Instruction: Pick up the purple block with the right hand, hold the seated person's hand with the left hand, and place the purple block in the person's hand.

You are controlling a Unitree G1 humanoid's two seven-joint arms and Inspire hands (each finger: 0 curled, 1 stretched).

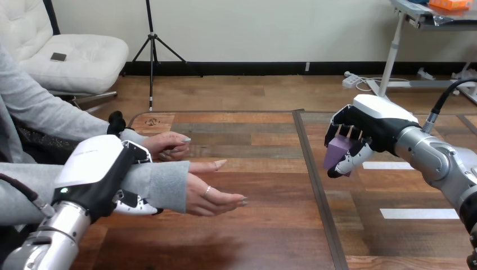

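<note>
Gripping a smooth boxy purple block [337,151] in the curled right robot hand [365,126], aloft over the plank worktop's [264,225] right half. Clasping the person's wrist [160,185], knit-sleeved, in the left robot hand [104,174] near the left edge.

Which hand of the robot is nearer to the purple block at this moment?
Right. The right hand has its fingers curled round the purple block. The left hand is far from it, at the view's left, curled round the person's forearm.
</note>
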